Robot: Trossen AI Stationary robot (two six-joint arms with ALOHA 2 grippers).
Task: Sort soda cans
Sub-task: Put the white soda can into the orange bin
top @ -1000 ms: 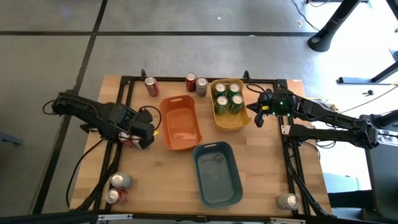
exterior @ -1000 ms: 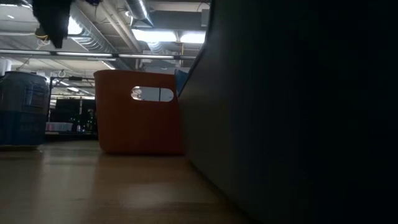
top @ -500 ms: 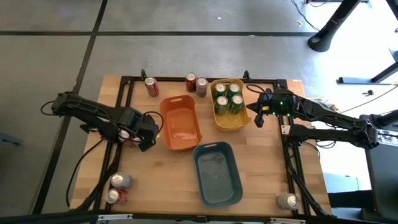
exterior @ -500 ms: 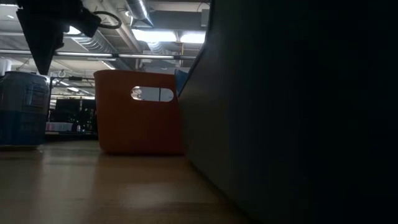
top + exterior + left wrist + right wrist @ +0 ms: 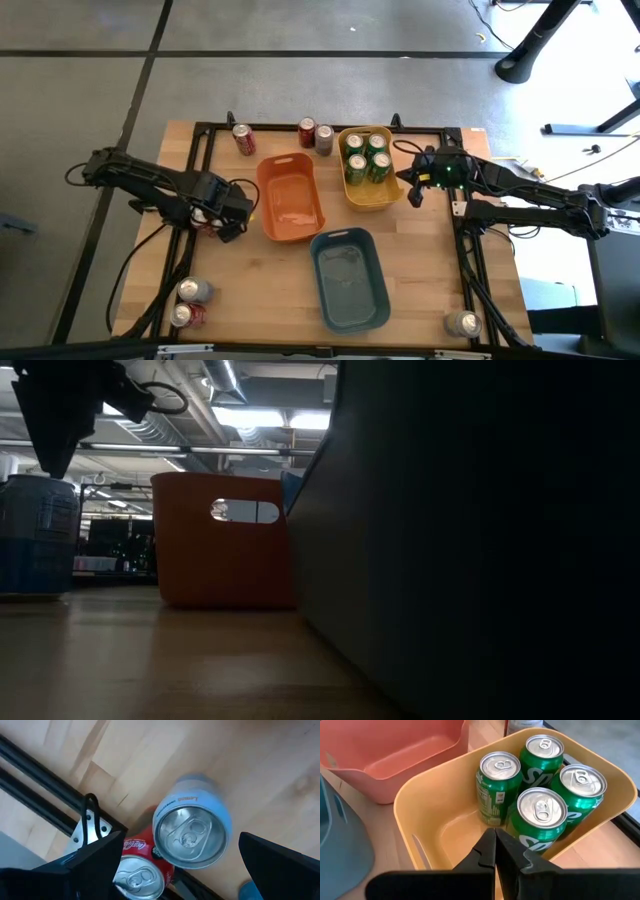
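My left gripper (image 5: 228,218) is open at the table's left side, left of the orange bin (image 5: 290,198). It hangs above a silver-grey soda can (image 5: 190,836) that stands upright on the table, with a red can (image 5: 137,876) close beside it. In the left wrist view (image 5: 182,840) its two fingers stand on either side of the silver-grey can's top, apart from it. In the low view the gripper (image 5: 52,450) is just above that can (image 5: 35,535). My right gripper (image 5: 410,186) is shut and empty beside the yellow bin (image 5: 385,198), which holds several green cans (image 5: 540,815).
A blue-grey bin (image 5: 348,278) stands near the middle front. Two red cans (image 5: 243,138) (image 5: 307,131) and a silver-grey can (image 5: 324,138) stand at the far edge. Two cans (image 5: 190,300) stand at the near left corner, and one silver can (image 5: 462,322) at the near right.
My left gripper has come down toward the silver-grey can and shifted a little toward the table's left edge, staying open. The cans and bins have kept their places.
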